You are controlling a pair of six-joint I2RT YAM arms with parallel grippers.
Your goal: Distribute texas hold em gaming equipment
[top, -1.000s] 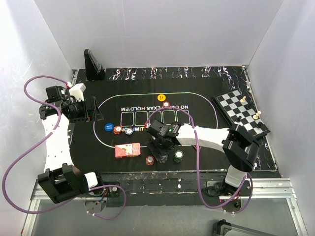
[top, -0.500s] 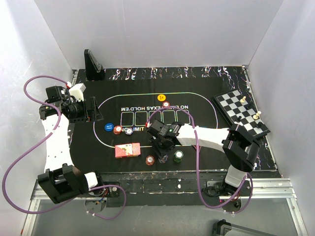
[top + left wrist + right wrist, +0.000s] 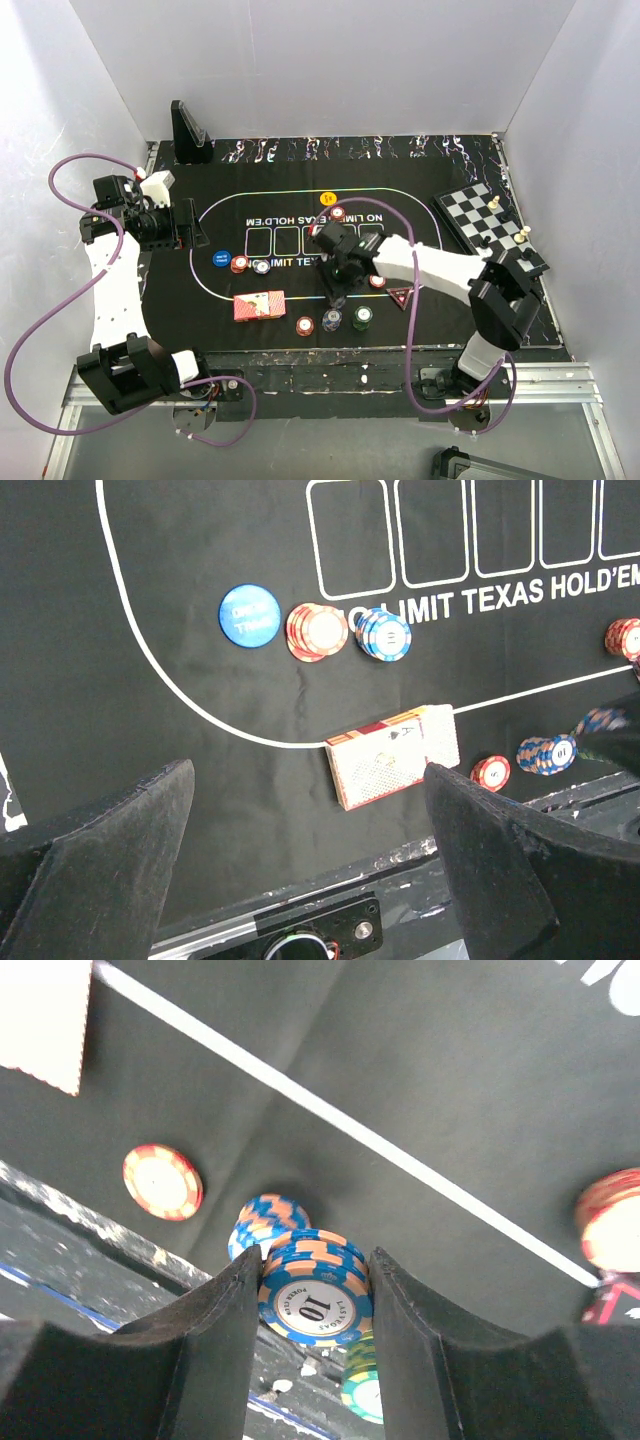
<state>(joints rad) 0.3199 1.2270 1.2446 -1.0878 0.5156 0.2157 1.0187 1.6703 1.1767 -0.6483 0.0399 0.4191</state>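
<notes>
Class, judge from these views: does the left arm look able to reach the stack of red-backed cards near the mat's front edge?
Probably yes. The left pincer stands open, the stack of red-backed cards lies uncovered ahead of it, and the right pincer, gripping blue-and-orange chips, is off to one side.

The red deck (image 3: 393,755) lay flat near the front edge. Behind it sat a blue disc (image 3: 249,615), a red stack (image 3: 317,631) and a blue-white stack (image 3: 385,634) in a row. The right gripper (image 3: 315,1265) pinched a blue-orange stack (image 3: 313,1305) marked 10, near a second pile (image 3: 265,1222), a red chip (image 3: 162,1181) and green chips (image 3: 362,317). The marker (image 3: 401,295) lay flat farther right.
</notes>
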